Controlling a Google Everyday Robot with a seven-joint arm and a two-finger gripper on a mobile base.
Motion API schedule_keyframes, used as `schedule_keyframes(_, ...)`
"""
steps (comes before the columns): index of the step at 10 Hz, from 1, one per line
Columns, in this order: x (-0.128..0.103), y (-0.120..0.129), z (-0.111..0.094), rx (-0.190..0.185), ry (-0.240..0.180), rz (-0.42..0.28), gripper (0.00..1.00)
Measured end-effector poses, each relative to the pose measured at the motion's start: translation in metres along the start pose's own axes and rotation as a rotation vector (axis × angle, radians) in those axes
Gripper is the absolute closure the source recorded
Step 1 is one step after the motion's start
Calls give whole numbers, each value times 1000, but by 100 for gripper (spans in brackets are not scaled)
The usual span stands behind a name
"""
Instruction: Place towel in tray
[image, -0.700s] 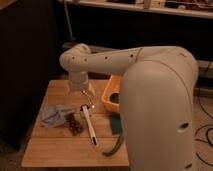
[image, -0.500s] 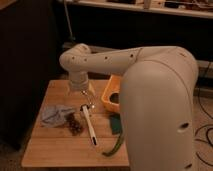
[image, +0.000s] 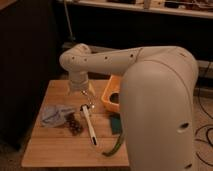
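Towel (image: 54, 115) is seen lying crumpled on the left part of the wooden desk (image: 55, 150), outside the tray, more on that in a sec. Nearest the front edge, a thin green curved thing (image: 114, 146) is laid, half hidden by the big white arm (image: 160, 105). Just behind it a white stick-like item (image: 90, 127) is stretched out, with a dark lumpy cluster (image: 75, 124) to its left, right beside the towel. A green pad (image: 115, 123) is parked to the right. Further back, the tool (image: 86, 99) is hung over the middle of the desk, above the stick's far end; how open it is can't be told. The yellow tray (image: 107, 94) is set at the far right, apart from the towel.
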Motion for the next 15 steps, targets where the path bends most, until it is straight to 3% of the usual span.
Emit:
schedule_keyframes(11,-1,0,0,-6,-4,-4,20)
schedule_keyframes(13,-9,8,-3,-69,-21,-64,20)
schedule_keyframes(15,-22,35,-2,-129,-36,-156,20)
